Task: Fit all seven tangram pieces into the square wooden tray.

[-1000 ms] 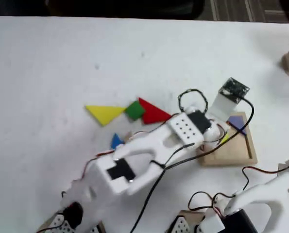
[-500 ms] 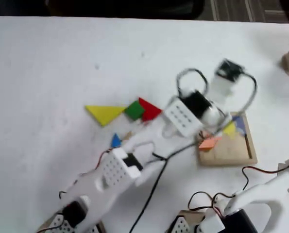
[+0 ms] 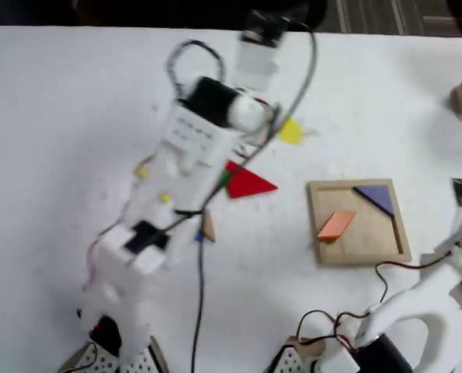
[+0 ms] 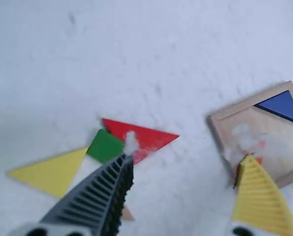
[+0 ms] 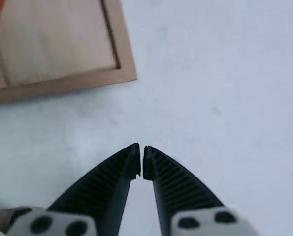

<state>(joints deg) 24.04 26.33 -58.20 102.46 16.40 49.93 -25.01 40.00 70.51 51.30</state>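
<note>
The red triangle (image 4: 139, 138) is found toward the table's middle, touching the green square (image 4: 105, 146), a pointed corner aimed at the wooden tray (image 3: 359, 257). It lies beneath the left gripper (image 4: 185, 162), spread wide and empty. The right gripper (image 5: 141, 152), pinched closed, is farther off, beside a tray corner.

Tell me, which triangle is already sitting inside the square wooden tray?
The blue triangle, tucked in a corner of the square wooden tray. The red triangle and the yellow triangle lie outside on the white table.
</note>
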